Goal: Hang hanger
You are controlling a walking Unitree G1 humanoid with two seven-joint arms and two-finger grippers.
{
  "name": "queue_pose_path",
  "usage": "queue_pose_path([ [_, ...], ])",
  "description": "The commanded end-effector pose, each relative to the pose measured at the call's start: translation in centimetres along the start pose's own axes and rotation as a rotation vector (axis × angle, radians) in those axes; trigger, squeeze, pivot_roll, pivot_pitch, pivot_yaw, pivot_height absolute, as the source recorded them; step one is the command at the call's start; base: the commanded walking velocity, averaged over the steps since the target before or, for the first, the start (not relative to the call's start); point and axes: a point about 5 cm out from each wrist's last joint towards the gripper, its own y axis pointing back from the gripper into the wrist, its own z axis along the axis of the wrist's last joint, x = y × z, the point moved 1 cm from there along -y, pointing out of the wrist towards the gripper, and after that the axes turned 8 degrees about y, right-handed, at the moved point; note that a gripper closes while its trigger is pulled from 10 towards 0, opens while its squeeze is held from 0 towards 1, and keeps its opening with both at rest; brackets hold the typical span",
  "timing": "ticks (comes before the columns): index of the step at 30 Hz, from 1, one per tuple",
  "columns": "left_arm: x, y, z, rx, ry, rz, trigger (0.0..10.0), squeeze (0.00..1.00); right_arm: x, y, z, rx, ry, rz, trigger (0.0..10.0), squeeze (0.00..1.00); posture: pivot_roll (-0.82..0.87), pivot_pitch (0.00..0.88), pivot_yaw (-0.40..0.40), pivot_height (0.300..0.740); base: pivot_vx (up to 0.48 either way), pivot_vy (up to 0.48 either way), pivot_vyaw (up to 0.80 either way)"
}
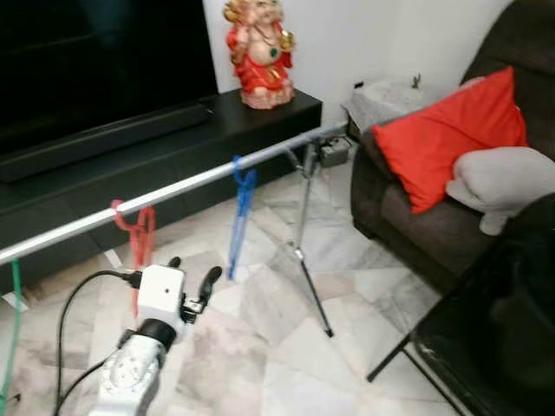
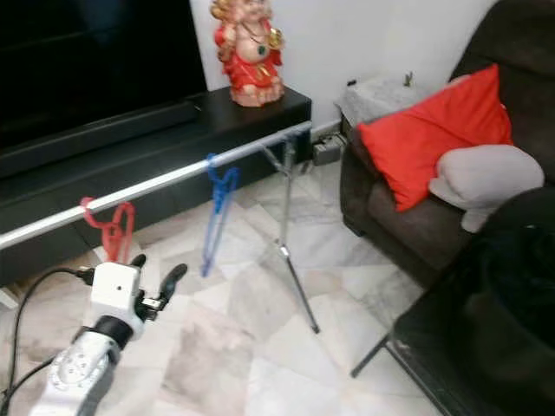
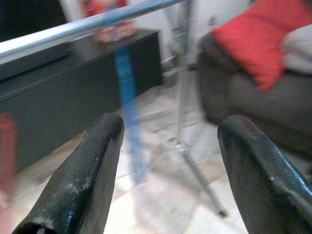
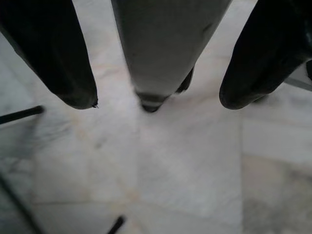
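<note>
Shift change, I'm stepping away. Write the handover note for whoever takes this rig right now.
Left gripper: raised before the rail, fingers open, holding nothing.
Right gripper: points down at the marble floor, open, empty.
Hangers: red hanger and blue hanger hang on the rail; a green one shows at the robot's far left.
Done: red and blue are hung.
Left: no hanger in either gripper; probably check whether any more need hanging.

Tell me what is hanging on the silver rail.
On the silver rail hang a red hanger and a blue hanger. A green piece hangs at the left edge, mostly cut off. The open left pincer holds nothing.
</note>
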Motion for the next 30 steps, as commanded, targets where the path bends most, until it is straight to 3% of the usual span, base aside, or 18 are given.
queue_pose_path([
  [1, 0.6, 0.4, -0.3, 0.029, -0.037, -0.007, 10.0, 0.0, 0.9, 0.1, -0.2, 0.008, 0.004, 0.027, 10.0, 0.0, 0.07, 0.049, 0.055, 0.74, 0.0, 0.0, 0.0],
  [6, 0.4, 1.1, -2.4, 0.133, -0.085, -0.092, 10.0, 0.0, -0.2, 0.0, -0.5, 0.01, 0.003, 0.012, 10.0, 0.0, 0.07, 0.051, 0.053, 0.74, 0.0, 0.0, 0.0],
  [8, 1.2, 2.0, -4.9, 0.245, -0.143, -0.105, 10.0, 0.0, -0.3, 0.0, -0.5, 0.007, -0.004, 0.012, 10.0, 0.0, 0.07, 0.054, 0.054, 0.74, 0.0, 0.0, 0.0],
  [10, 1.9, 2.3, -6.7, 0.36, -0.133, -0.1, 10.0, 0.0, -0.3, 0.0, -0.5, 0.007, -0.007, 0.011, 10.0, 0.0, 0.07, 0.054, 0.051, 0.74, 0.0, 0.0, 0.0],
  [12, 2.2, 2.3, -7.3, 0.383, -0.173, -0.093, 10.0, 0.0, -0.3, 0.1, -0.6, 0.007, -0.006, 0.011, 10.0, 0.0, 0.07, 0.054, 0.051, 0.74, 0.0, 0.0, 0.0],
  [14, 3.4, 2.5, -9.7, 0.501, -0.18, -0.039, 10.0, 0.0, -0.1, 0.1, -0.6, 0.007, -0.006, 0.012, 10.0, 0.0, 0.07, 0.052, 0.047, 0.74, 0.0, 0.0, 0.0],
  [15, 3.4, 2.5, -9.7, 0.501, -0.18, -0.039, 10.0, 0.0, -0.1, 0.1, -0.6, 0.007, -0.006, 0.012, 10.0, 0.0, 0.07, 0.052, 0.047, 0.74, 0.0, 0.0, 0.0],
  [17, 4.7, 3.0, -11.7, 0.597, -0.154, 0.023, 10.0, 0.0, -0.1, 0.1, -0.6, 0.005, -0.009, 0.015, 10.0, 0.0, 0.06, 0.052, 0.048, 0.74, 0.0, 0.0, 0.0],
  [20, 5.2, 3.3, -12.4, 0.628, -0.143, 0.052, 10.0, 0.0, -0.1, 0.1, -0.6, 0.004, -0.009, 0.016, 10.0, 0.0, 0.06, 0.052, 0.048, 0.74, 0.0, 0.0, 0.0],
  [22, 6.3, 4.4, -13.9, 0.717, -0.142, 0.097, 10.0, 0.0, -0.1, 0.1, -0.5, 0.003, -0.015, 0.016, 10.0, 0.0, 0.06, 0.049, 0.046, 0.74, 0.0, 0.0, 0.0],
  [26, 7.7, 9.5, -17.4, 0.96, -0.105, 0.22, 10.0, 0.0, 0.0, 0.1, -0.6, 0.007, -0.017, 0.018, 10.0, 0.0, 0.05, 0.048, 0.045, 0.74, 0.0, 0.0, -0.32],
  [30, 7.8, 11.3, -18.3, 1.006, -0.043, 0.286, 10.0, 0.0, 0.0, 0.1, -0.6, 0.007, -0.018, 0.023, 10.0, 0.0, 0.05, 0.048, 0.048, 0.74, 0.0, 0.0, -0.79],
])
